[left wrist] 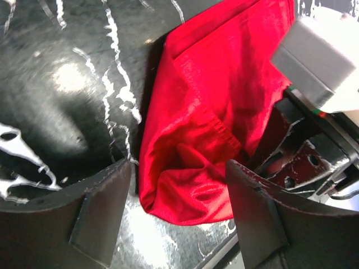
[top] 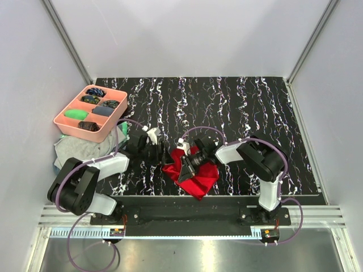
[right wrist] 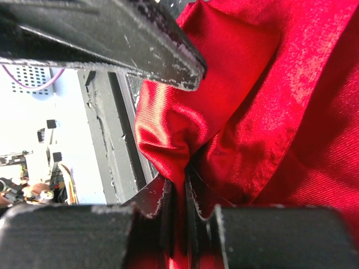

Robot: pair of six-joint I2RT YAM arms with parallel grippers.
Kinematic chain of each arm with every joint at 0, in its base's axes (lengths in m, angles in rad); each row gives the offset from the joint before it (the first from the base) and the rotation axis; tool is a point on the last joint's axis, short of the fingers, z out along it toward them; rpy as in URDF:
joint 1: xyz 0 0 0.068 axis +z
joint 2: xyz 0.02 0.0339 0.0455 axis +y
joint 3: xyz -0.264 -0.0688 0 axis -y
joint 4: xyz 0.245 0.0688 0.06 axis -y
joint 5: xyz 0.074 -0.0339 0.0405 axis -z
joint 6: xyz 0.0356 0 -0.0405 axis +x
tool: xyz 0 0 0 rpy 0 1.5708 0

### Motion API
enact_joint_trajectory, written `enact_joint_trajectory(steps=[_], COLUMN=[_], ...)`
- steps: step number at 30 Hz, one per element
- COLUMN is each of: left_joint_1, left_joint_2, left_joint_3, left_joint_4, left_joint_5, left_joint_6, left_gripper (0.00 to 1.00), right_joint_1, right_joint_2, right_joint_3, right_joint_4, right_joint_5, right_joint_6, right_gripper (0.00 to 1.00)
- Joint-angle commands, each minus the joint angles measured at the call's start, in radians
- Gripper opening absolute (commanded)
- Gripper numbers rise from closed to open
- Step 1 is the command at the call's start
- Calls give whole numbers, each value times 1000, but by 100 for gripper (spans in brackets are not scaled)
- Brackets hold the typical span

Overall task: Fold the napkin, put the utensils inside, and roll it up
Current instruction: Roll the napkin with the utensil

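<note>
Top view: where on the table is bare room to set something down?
Bare: the marbled table from the pink tray across to the right edge, beyond both arms. Crowded: near centre, where the red napkin and both arms' fingers meet, and the near-left cloth pile.

Left arm: reaches from its base toward the table centre, wrist low. Left gripper (left wrist: 178,185): jaws spread wide, the napkin lying between them, not yet gripped

Right arm: elbow raised, forearm angled inward and down toward the left arm. Right gripper (right wrist: 180,193): jaws nearly together, pinching a fold of the napkin; cloth bunches at the fingertips
</note>
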Motion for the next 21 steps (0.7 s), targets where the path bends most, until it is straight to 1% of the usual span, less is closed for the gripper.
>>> enact_joint_trajectory(steps=[1,5,9,11,15,18,19,21], left_joint_1=[-16,-33,-42,-44,-50,-53,-55,-55], left_joint_2=[19,43,80,99,117,137,146,157], left_joint_3=[-9,-26,-34,-34,-28,-19,-16,-12], left_joint_4=[113,152,198,208,239,242,241,233], left_joint_5=[-30,-31,-31,-31,-25,-25,-27,-27], left_joint_6=[37,40,35,37,43,50,53,52], left_gripper=[69,61,48,47,42,36,28,17], right_joint_1=[-34,-45,-48,-48,-51,-53,-53,-54], right_joint_2=[37,46,49,49,64,74,75,78], right_joint_3=[15,18,21,25,29,37,40,44], right_joint_4=[-39,-46,-60,-71,-82,-82,-83,-86], right_joint_5=[24,17,13,13,7,4,3,7], right_joint_6=[-24,-30,-37,-48,-54,-54,-56,-54], right_gripper=[14,14,14,13,13,13,13,13])
